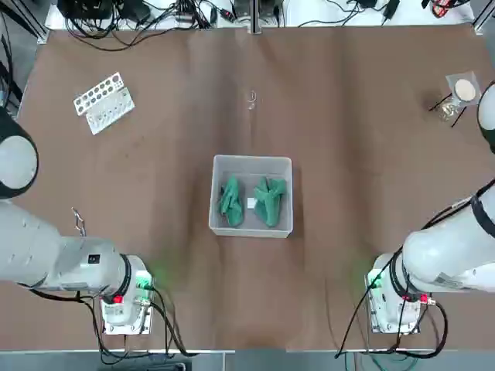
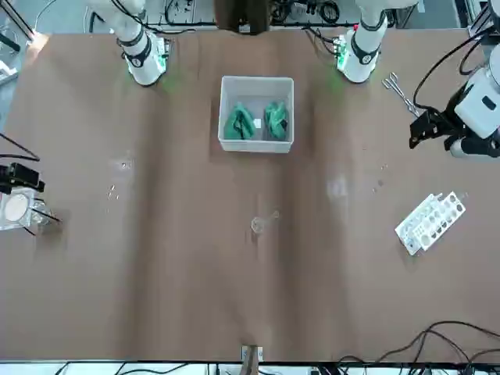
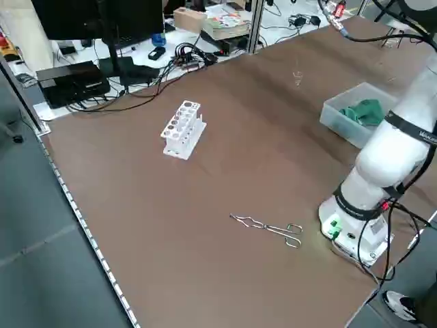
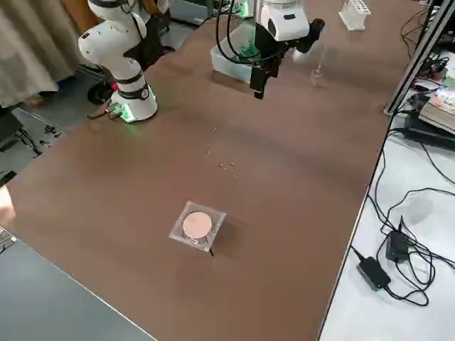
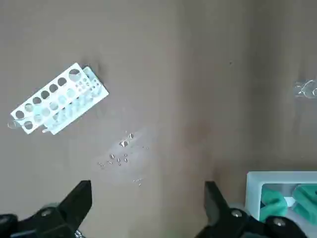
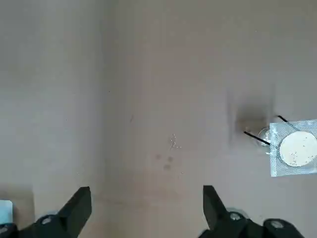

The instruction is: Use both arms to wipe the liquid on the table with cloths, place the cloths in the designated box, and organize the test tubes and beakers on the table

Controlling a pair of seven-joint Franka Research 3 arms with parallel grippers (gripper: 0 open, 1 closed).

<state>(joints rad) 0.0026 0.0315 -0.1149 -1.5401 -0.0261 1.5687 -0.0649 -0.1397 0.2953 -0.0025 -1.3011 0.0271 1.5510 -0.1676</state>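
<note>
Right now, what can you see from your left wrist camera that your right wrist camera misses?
Only the left wrist view shows the white rack, a clear glass piece at the edge, and two green cloths inside the box.

Only the right wrist view shows the square gauze pad with a pale disc and the dark thin legs sticking out by it.

Both show the brown table with small droplets on it, and each shows its own open end effector, the left and the right.
</note>
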